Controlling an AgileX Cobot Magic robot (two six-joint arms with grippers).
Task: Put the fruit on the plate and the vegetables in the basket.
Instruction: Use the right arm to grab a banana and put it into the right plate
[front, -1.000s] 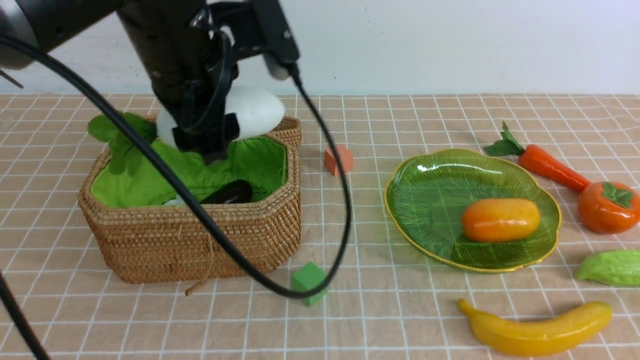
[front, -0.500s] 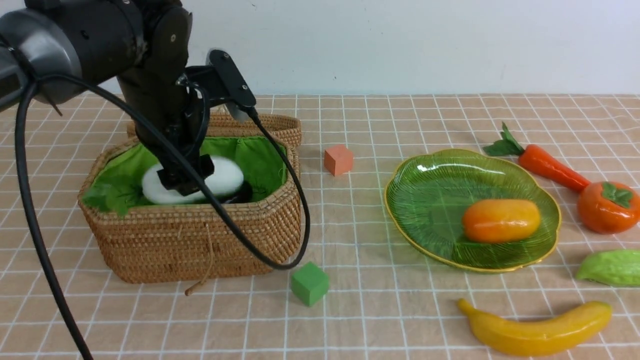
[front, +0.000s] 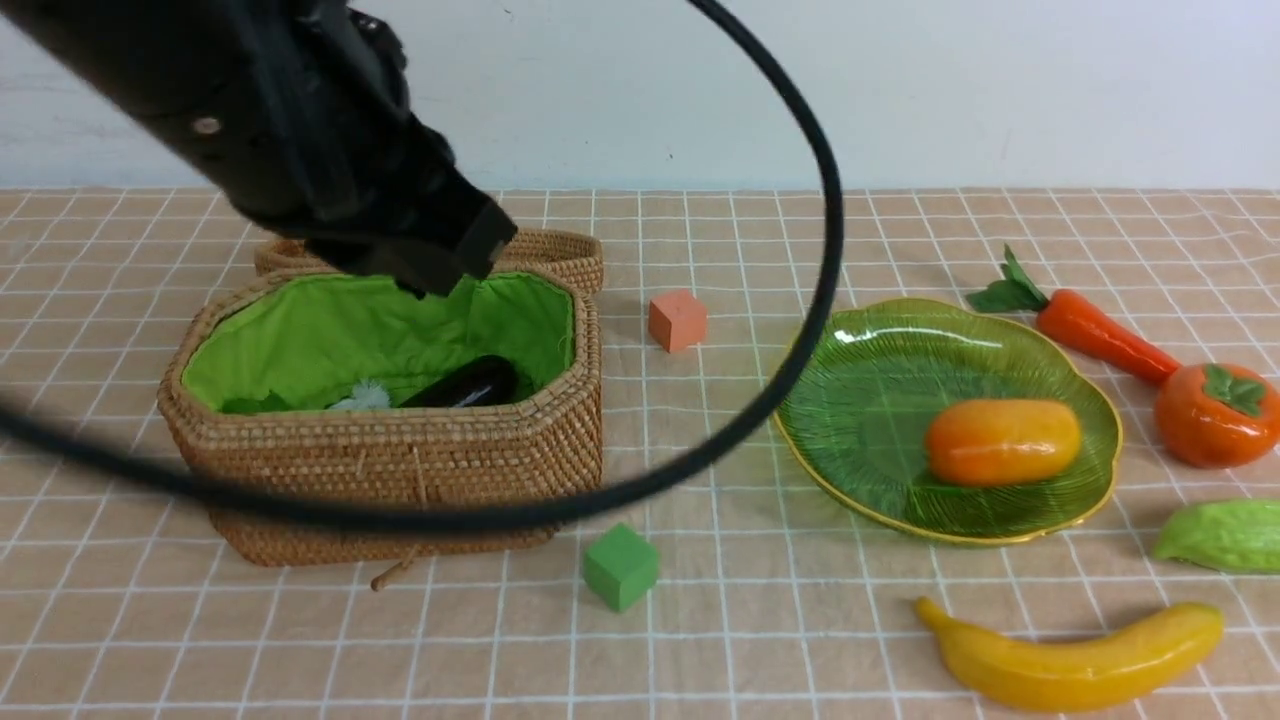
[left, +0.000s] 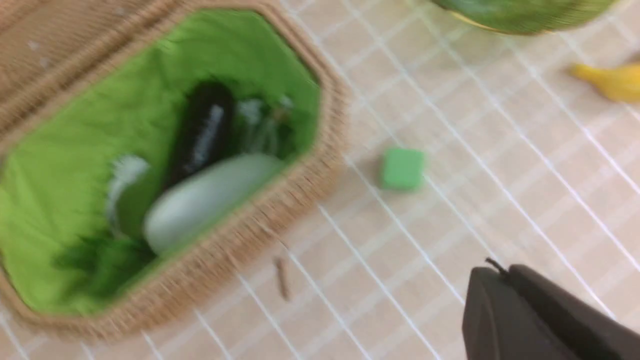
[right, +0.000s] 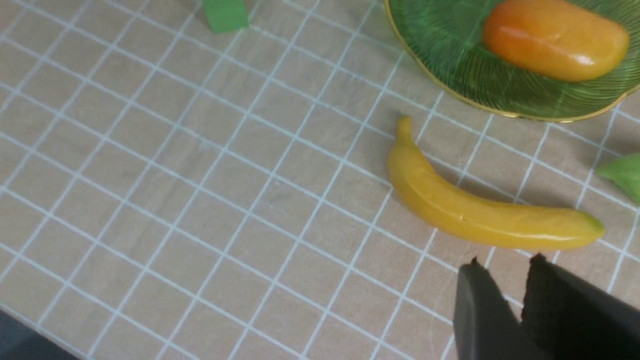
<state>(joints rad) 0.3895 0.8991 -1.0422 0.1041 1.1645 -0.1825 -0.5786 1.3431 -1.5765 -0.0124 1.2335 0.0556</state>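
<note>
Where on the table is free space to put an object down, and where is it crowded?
Free: the cloth between the basket and the plate, around the orange cube and green cube; also the near strip left of the banana. Crowded: right of the plate, with carrot, persimmon, cucumber.

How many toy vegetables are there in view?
4. Eggplant and white radish lie in the basket; carrot and cucumber lie on the table, right of the plate. The basket could hide more.
</note>
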